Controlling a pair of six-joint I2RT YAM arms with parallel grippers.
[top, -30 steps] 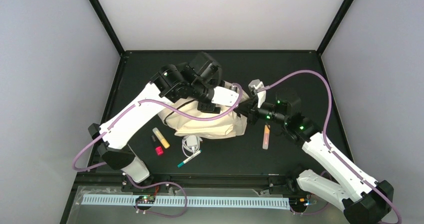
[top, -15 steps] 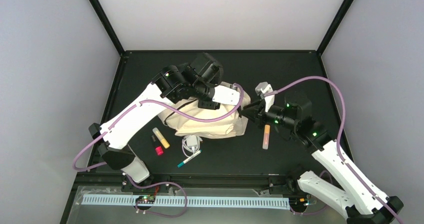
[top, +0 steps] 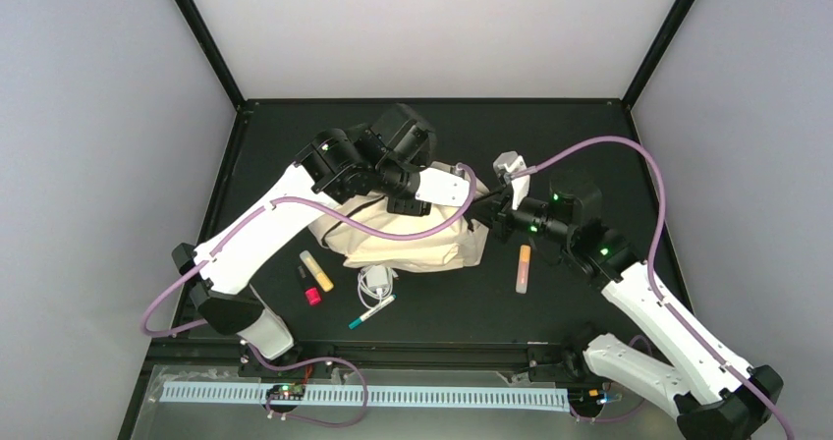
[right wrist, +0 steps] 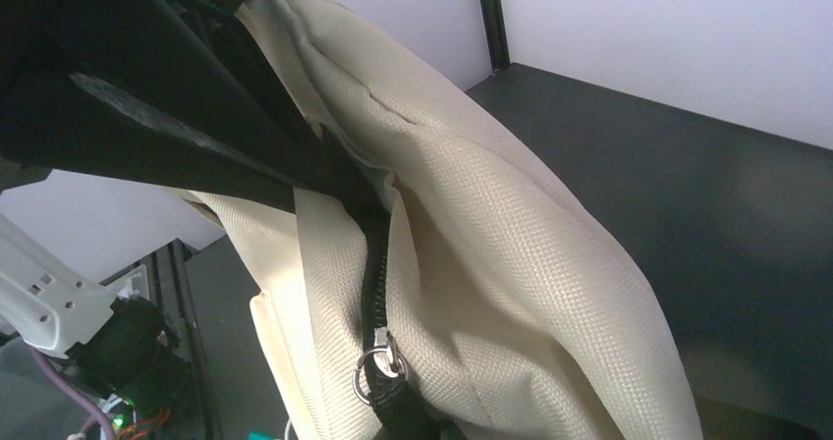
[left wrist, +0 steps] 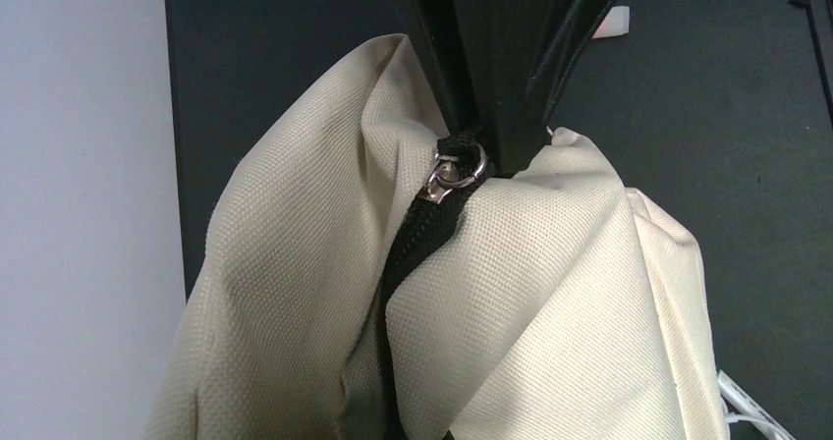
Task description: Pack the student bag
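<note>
L gripper (left wrist: 488,137) fingers clenched on student bag (left wrist: 295,263) at zip pull ring (left wrist: 462,168), R gripper (right wrist: 356,196) fingers clamped on bag fabric beside zipper (right wrist: 376,283), bag bunched at table (top: 589,136) centre, orange tube (top: 523,268) near, right of bag

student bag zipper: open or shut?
Shut where visible: on the student bag, zipper teeth are meshed beside the ring pull in both wrist views; rest hidden.
</note>
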